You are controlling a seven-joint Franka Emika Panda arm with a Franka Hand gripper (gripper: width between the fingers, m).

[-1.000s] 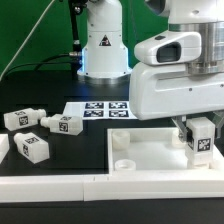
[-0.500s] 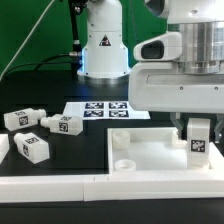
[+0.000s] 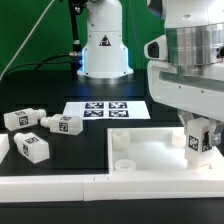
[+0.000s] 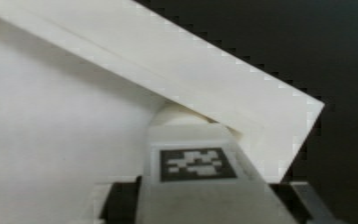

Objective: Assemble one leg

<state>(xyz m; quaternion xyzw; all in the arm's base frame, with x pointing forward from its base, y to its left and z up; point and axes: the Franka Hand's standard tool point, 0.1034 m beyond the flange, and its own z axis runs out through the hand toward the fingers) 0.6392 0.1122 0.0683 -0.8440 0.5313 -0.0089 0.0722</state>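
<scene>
My gripper (image 3: 199, 128) is shut on a white leg (image 3: 199, 140) with a black-and-white tag, held upright at the near right corner of the large white tray-like part (image 3: 150, 155). In the wrist view the leg (image 4: 197, 160) sits between my dark fingers (image 4: 130, 200), its far end touching the inside of the tray part's raised corner (image 4: 247, 95). Three more legs lie at the exterior view's left: one (image 3: 21, 118), one (image 3: 62, 124) and one (image 3: 32, 146).
The marker board (image 3: 105, 109) lies behind the tray part. The robot base (image 3: 103, 45) stands at the back. A white rail (image 3: 60, 186) runs along the table's front edge. A round stub (image 3: 124, 161) stands on the tray part's near left corner.
The wrist has turned about its vertical axis, and the held leg has shifted slightly with it at the tray part's near right corner. The loose legs have not moved.
</scene>
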